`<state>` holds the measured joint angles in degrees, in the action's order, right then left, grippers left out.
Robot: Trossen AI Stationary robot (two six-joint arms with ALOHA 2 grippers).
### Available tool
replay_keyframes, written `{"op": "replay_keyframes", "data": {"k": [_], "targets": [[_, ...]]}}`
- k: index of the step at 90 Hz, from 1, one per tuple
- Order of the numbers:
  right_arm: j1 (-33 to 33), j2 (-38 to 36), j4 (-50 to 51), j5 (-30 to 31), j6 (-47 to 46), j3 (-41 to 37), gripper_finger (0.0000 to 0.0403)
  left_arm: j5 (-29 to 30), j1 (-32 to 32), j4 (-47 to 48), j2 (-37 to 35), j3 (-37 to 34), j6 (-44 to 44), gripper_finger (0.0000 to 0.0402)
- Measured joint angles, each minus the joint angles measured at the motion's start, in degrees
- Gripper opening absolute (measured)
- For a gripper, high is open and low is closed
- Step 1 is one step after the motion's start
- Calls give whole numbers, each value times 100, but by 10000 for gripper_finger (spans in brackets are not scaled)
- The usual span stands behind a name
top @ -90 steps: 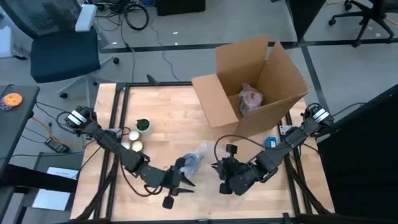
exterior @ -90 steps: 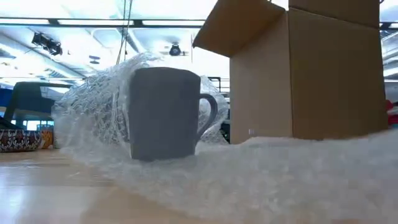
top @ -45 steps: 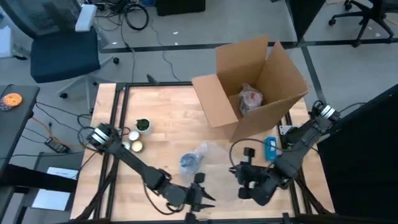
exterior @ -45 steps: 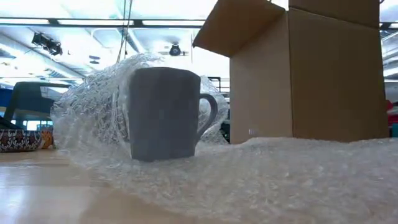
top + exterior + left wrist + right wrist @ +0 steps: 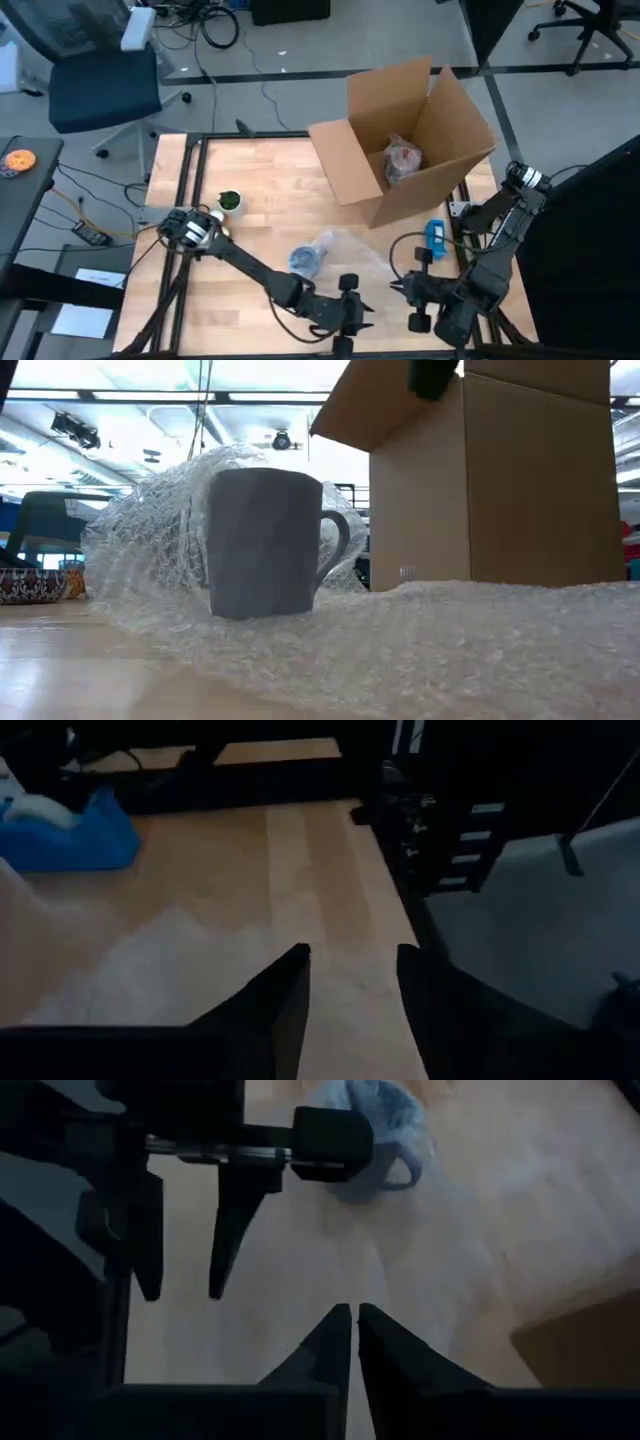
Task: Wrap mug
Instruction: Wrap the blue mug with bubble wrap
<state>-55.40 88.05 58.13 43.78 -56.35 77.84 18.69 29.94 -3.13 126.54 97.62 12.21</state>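
Both arms sit at the table's near edge. Left gripper (image 5: pixel 352 322) fingers apart, empty; right gripper (image 5: pixel 402 290) fingers nearly touching, empty. Mug (image 5: pixel 301 261) upright on bubble wrap (image 5: pixel 420 635) near the table's middle, half covered. Likely next: grab the loose wrap, fold over. Wooden table (image 5: pixel 270 190); cardboard box (image 5: pixel 405 140) at 1 o'clock, office chair (image 5: pixel 95 85) beyond.

Straight down from overhead onto the whole table (image 5: pixel 270 190). Level from the tabletop, close on the mug (image 5: pixel 265 540) and bubble wrap (image 5: pixel 450 640), also seen from above. From each wrist, forward along its own fingers, low over the wood.
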Motion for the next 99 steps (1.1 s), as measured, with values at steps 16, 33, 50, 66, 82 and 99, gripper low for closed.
{"op": "replay_keyframes", "data": {"k": [16, 33, 50, 66, 82, 99], "targets": [[-43, 0, 167, 1, -361, 0, 0, -716, -90, -208, 421, -2, 139, 152], [-43, 2, 160, 4, -555, -2, 0, -1021, -178, -117, 705, 9, 91, 153], [-31, 4, 112, 7, -570, -4, 0, -1447, -184, -131, 1004, -4, -474, 153], [1, 6, 29, 5, -575, -7, 0, -1402, -215, 440, 1040, 31, -695, 150], [5, 9, 22, -129, -716, -7, 0, -1326, -250, 1089, 1012, 46, -509, 86], [45, 207, -37, -335, -727, -68, 0, -1419, -300, 1666, 913, 389, -314, 7]]}}
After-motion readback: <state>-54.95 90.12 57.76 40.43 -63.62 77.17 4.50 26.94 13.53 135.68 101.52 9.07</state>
